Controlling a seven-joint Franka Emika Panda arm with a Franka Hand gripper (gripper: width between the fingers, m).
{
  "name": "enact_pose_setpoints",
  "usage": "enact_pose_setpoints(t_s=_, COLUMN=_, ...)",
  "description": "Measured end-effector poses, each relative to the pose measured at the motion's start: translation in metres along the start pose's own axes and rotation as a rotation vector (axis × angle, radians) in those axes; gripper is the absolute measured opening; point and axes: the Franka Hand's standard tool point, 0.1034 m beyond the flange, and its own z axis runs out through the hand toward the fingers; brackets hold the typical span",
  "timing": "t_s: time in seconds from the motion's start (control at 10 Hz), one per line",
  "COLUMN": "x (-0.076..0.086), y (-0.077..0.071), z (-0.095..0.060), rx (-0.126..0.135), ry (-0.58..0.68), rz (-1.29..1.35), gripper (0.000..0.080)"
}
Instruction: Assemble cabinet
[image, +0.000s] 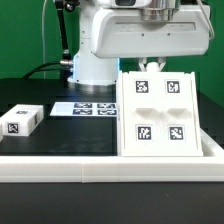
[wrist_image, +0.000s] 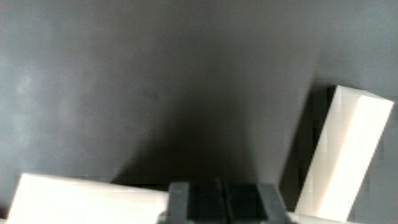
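- The cabinet (image: 160, 112) stands upright at the exterior view's right, near the table's front edge.
- The gripper (wrist_image: 222, 198) has its jaws closed together, holding nothing.
- A loose white block (image: 22, 121) lies well apart, at the exterior view's left.

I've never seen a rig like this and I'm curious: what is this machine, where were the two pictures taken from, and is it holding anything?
The white machine is a robot arm, here to put a cabinet together. One picture comes from a camera standing off the arm. The other comes from a camera on its wrist, looking past the gripper at the table. On the black table sits the cabinet, a white box with two small knobs and square black-and-white tags. Toward the exterior view's left lies a small white block. Between them, lying flat, is the marker board. The gripper is shut and holds nothing that I can see.
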Motion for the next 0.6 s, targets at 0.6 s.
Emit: enact_pose_setpoints(t_s=0.6, x=0.007, y=0.006, z=-0.014, rx=0.005, ry=-0.033, rz=-0.031, gripper=0.0002)
